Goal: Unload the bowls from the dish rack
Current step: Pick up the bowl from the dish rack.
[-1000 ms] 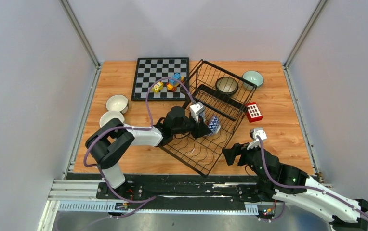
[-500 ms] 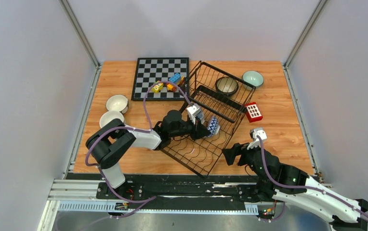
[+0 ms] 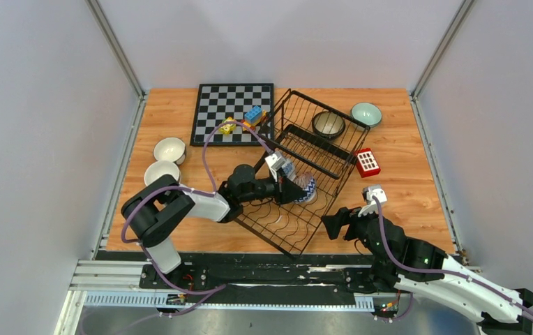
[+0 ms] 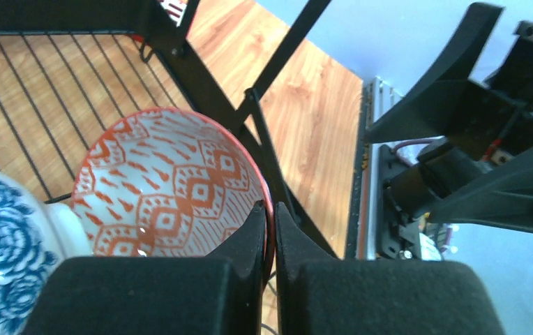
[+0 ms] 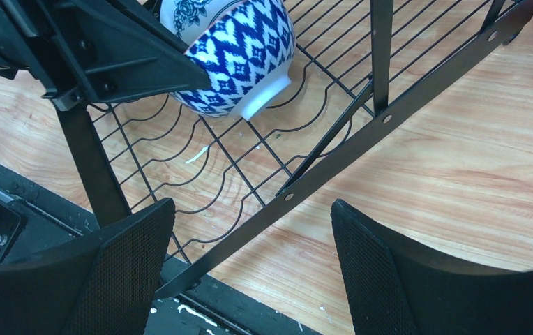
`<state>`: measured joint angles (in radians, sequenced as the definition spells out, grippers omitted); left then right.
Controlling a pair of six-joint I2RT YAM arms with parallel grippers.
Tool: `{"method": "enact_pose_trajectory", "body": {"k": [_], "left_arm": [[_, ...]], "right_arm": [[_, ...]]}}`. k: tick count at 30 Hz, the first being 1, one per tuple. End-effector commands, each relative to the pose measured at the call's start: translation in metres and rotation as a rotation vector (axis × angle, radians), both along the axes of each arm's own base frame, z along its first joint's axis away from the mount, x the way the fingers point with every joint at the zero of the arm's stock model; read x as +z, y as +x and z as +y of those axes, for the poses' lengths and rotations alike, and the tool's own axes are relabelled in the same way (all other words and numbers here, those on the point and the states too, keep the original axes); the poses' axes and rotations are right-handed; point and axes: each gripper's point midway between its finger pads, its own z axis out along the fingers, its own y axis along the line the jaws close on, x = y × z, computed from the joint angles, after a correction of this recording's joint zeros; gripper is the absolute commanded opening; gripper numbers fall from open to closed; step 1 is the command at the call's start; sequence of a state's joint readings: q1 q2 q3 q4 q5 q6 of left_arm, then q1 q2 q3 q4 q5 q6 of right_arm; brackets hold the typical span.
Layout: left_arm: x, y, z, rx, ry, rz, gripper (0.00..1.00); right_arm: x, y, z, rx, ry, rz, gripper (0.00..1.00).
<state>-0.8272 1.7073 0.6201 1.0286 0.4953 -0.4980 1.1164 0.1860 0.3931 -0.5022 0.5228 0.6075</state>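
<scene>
Patterned bowl in the dish rack, rim pinched by left end effector.

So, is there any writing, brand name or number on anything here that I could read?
None: no word, number or brand can be read in any view.
The blue-and-white zigzag ceramic bowl carries only pattern.
The small red block with white squares is too small to tell.
The black-and-white chessboard shows plain squares, unmarked.

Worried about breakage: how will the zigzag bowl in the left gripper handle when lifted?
Probably rigid but fragile: the zigzag bowl looks glazed ceramic. It may slip or swing, since the left gripper pinches only its rim.
</scene>
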Motion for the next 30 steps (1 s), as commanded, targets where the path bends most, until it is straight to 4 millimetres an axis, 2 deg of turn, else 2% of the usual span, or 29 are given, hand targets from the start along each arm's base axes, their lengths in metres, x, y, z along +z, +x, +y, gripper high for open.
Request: {"method": "enact_pose_trajectory", "body": {"k": [1,11,19,27,30], "left_arm": [[0.050,-0.005,0.000,-0.021,-0.138,-0.104,0.00],[0.059,-0.015,0.005,-0.047,-0.167,-0.104,0.00],[0.079,-0.030,0.007,-0.099,-0.268,-0.069,0.00],[0.089,-0.044,0.022,-0.095,-0.283,-0.062,0.00],[0.089,-0.047,0.031,-0.073,-0.242,-0.075,0.00]], "right_arm": [[-0.003,-0.002,-0.003,-0.004,-0.006,0.013,0.86],[0.001,-0.001,-0.004,-0.011,-0.003,0.006,0.86],[0.009,-0.001,-0.004,-0.003,0.004,-0.008,0.86],[0.026,-0.003,-0.005,0.050,-0.033,-0.063,0.88],[0.034,-0.008,0.003,0.100,-0.016,-0.054,0.89]]}}
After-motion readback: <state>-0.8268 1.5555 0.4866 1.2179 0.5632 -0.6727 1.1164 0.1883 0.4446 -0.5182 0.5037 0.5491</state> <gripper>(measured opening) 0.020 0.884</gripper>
